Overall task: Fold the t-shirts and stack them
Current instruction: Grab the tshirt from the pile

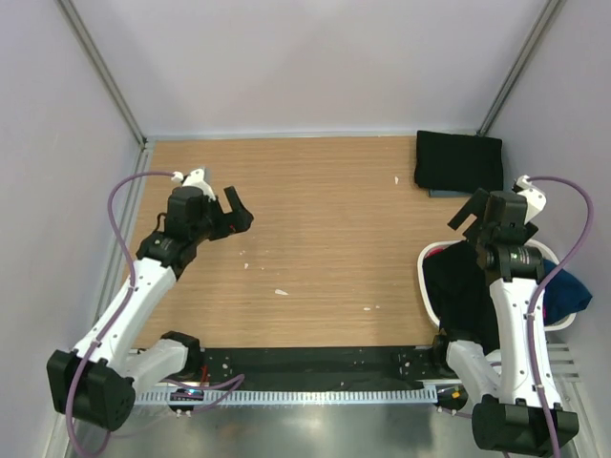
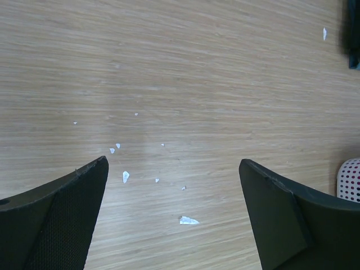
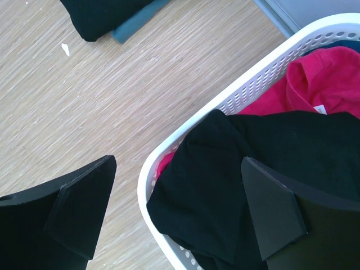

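One black t-shirt [image 1: 458, 160] lies folded at the table's back right corner, and it shows at the top left of the right wrist view [image 3: 104, 17]. Another black t-shirt [image 1: 463, 286] lies crumpled in the white basket [image 1: 427, 286] and drapes over its rim [image 3: 225, 185]. My right gripper [image 1: 474, 212] hovers open above that basket's far rim, with nothing between its fingers. My left gripper [image 1: 239, 210] hangs open over bare wood at the left [image 2: 173, 163], holding nothing.
A blue-grey cloth edge [image 3: 138, 25] pokes out from under the folded shirt. Pink cloth [image 3: 315, 84] and blue cloth [image 1: 568, 291] also lie in the basket. Small white paper scraps [image 2: 188, 220] dot the wooden table [image 1: 325, 210]. Pale walls enclose three sides.
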